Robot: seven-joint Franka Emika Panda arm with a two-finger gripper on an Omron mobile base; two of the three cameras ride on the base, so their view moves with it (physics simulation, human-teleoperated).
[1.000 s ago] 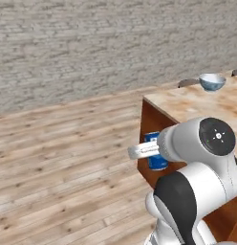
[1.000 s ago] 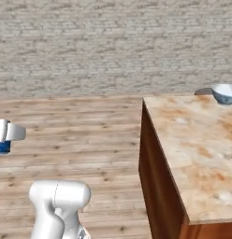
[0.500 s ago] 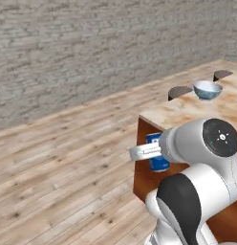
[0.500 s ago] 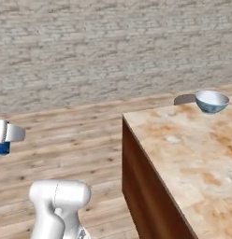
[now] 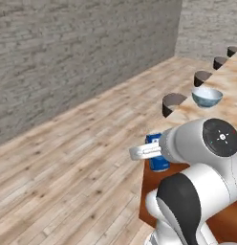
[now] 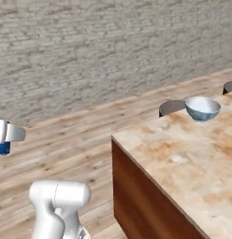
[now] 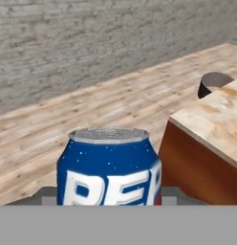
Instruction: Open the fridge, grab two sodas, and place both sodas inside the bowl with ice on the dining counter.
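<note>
Pincer (image 5: 156, 160) pinching the blue soda can (image 7: 109, 167), you've got it upright at lower centre of the hand view, likely carried level for the run to the dining counter (image 6: 183, 158). The bowl (image 6: 202, 108) sits at that counter's far edge, upper right in both base views, well apart from the can. Fingertips are hidden behind the can; ice in the bowl can't be made out.

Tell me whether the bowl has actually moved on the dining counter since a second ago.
No. The bowl sits at the same far edge of the dining counter, beside the dark stool; the whole picture shifted because the base drove, carrying the cameras.
</note>
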